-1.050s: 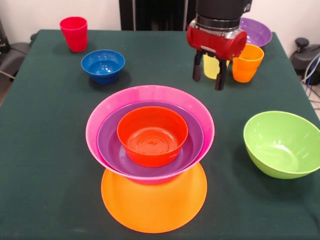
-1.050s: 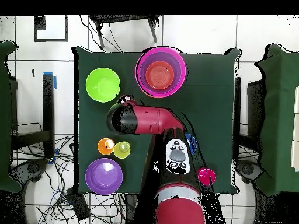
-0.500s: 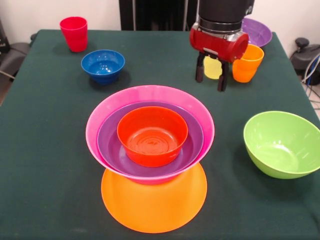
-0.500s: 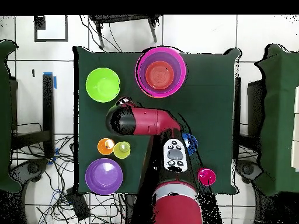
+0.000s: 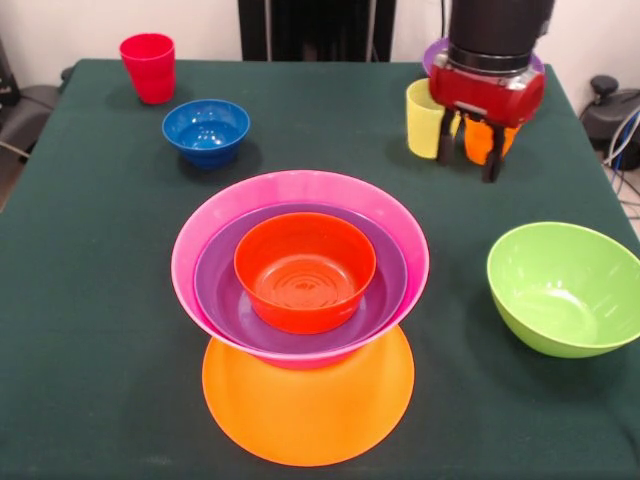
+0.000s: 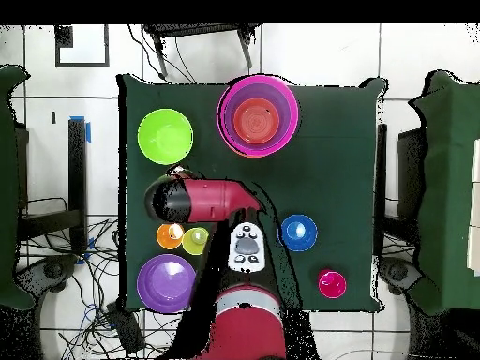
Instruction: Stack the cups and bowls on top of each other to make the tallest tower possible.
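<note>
Claw spread open at the upper right, straddling the orange cup; descending off-centre could topple it.

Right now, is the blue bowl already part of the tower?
No: in the front view the blue bowl sits alone on the table, apart from the tower of nested pink, purple and red-orange bowls.

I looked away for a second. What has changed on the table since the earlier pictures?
Only the arm moved: the tool swung from in front of the yellow cup to in front of the orange cup, open, holding nothing. The blue bowl now shows in the overhead view. The tower, green bowl and red cup stayed put.
</note>
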Action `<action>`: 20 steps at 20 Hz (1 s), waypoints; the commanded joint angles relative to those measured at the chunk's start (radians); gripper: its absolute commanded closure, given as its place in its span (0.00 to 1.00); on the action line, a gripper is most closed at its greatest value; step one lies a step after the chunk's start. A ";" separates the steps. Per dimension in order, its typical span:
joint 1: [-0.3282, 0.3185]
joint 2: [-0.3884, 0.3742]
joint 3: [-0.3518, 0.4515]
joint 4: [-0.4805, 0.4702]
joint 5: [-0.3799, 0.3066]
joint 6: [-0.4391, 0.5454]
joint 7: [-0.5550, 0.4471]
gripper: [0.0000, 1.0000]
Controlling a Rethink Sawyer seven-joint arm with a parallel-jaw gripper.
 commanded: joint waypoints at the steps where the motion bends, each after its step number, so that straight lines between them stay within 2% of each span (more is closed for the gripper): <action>1: 0.058 0.024 0.013 0.043 0.056 0.001 0.173 0.00; 5: 0.079 0.064 0.007 0.019 0.082 -0.045 0.182 0.00; 10: 0.127 0.123 -0.043 -0.053 0.129 -0.082 0.199 0.00; 16: 0.185 0.187 -0.116 -0.161 0.194 -0.037 0.191 0.00; 20: 0.195 0.209 -0.134 -0.199 0.222 -0.020 0.177 0.00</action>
